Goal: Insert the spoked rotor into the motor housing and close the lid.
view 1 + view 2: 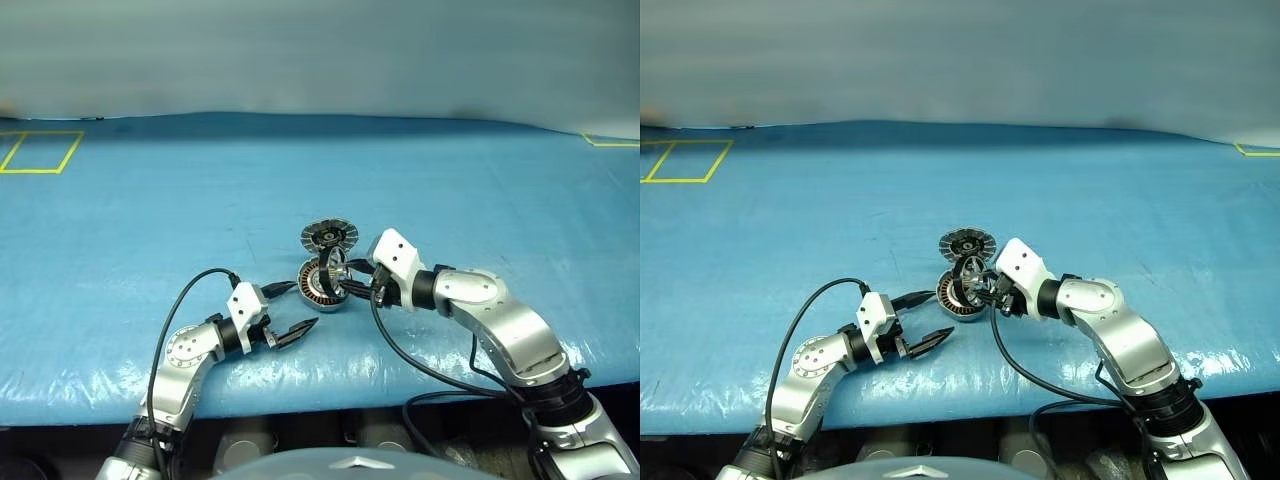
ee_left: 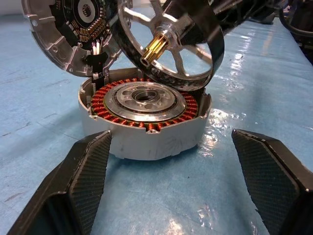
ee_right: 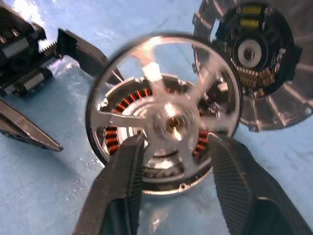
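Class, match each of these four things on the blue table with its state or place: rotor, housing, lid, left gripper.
Things:
1. rotor
2. housing
3. lid
4. left gripper

States:
A. open, empty, beside the housing
B. swung open, standing up behind the housing
C. tilted over the housing, at the right gripper
D. flat on the table, copper windings exposed

Pairs: 1-C, 2-D, 3-B, 4-A

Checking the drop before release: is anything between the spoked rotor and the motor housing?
Nothing visible. The spoked rotor hangs tilted just above the motor housing, whose copper ring and hub lie bare. The lid stands swung back behind it.
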Controlling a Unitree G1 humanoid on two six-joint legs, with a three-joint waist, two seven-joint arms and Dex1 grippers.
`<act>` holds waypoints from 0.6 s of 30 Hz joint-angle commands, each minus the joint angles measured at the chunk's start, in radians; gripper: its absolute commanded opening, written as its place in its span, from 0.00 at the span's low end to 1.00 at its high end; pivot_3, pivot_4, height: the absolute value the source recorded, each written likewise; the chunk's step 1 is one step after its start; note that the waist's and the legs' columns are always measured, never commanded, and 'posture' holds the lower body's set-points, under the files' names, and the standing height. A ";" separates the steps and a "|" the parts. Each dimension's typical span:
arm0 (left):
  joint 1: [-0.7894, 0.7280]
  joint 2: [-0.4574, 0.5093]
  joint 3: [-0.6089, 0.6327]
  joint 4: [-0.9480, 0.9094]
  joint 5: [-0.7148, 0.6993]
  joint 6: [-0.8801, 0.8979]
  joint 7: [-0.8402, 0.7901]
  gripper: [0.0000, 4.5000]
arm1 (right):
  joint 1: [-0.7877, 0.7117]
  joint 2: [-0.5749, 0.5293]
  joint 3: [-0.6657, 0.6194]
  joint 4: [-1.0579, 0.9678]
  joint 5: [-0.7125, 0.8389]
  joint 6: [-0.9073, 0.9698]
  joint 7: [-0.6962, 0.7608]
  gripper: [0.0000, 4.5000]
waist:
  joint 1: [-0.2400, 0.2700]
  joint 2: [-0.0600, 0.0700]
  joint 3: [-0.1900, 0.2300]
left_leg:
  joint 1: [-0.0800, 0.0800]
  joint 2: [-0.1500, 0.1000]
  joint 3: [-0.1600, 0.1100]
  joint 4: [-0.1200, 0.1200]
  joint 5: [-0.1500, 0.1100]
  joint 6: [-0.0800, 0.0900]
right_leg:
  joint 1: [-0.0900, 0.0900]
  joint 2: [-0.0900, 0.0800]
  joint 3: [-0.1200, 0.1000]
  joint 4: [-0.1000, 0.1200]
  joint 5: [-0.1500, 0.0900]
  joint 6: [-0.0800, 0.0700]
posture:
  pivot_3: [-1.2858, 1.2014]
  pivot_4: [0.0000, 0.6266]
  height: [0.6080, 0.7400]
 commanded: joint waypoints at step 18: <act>-0.002 0.006 0.008 -0.002 0.000 -0.040 -0.007 0.94 | -0.001 0.056 -0.126 -0.103 0.164 -0.016 0.028 0.54 | 0.000 0.000 0.000 | 0.000 0.000 0.000 0.000 0.000 0.000 | 0.000 0.000 0.000 0.000 0.000 0.000 | 0.52 0.24 1.00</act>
